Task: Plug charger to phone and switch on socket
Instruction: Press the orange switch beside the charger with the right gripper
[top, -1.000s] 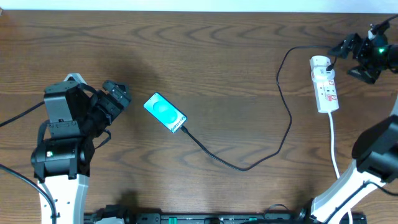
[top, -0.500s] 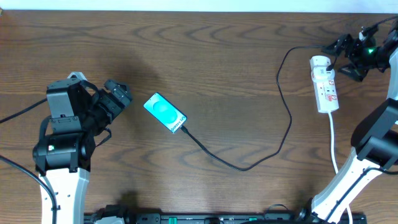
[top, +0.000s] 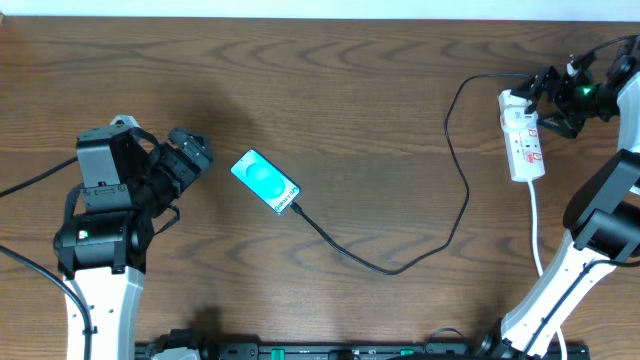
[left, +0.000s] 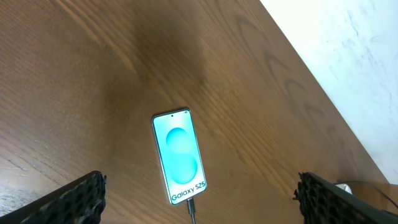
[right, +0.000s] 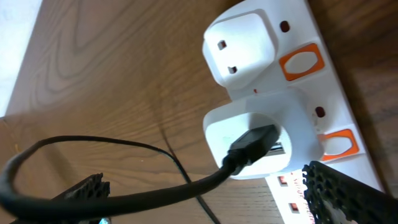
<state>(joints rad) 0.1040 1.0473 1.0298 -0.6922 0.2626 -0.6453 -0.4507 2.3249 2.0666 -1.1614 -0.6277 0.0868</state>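
Note:
The phone lies screen-up and lit left of the table's middle, with the charger, a thin black cable, plugged into its lower end. In the left wrist view the phone and the plug tip lie ahead of my open left gripper, which holds nothing. The cable loops right and up to a white adapter in the socket. My right gripper hovers open at the socket's far end. Orange switches show beside the plugs, and the cable crosses between the fingers.
The socket's white cord runs toward the front edge on the right. A second white plug sits in the strip's end outlet. The table's back edge meets a pale wall just behind the socket.
My right gripper has moved left and in toward the socket's far end. The left arm has shifted only slightly; phone and cable lie as before.

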